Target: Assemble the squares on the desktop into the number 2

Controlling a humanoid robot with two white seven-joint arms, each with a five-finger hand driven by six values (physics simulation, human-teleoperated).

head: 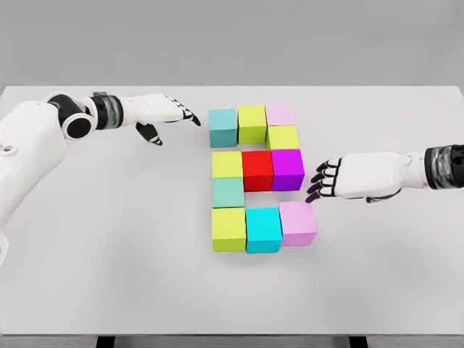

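Several coloured cubes stand close together at the table's middle. The top row holds a teal cube [222, 127], a lime cube [251, 123] and a pale pink cube [280, 114], with a yellow-green cube [283, 137] below the pink one. The middle row has a yellow-green cube [227, 164], a red cube [257, 170] and a purple cube [287, 169]. A mint cube [228, 192] sits under the row's left end. The bottom row is a lime cube [228, 228], a cyan cube [263, 229] and a pink cube [298, 222]. My left hand [170, 118] hovers open, left of the teal cube. My right hand [322, 180] is open beside the purple cube, holding nothing.
The cubes rest on a white table [109, 254] whose front edge [232, 335] runs along the bottom of the picture. A grey wall stands behind it.
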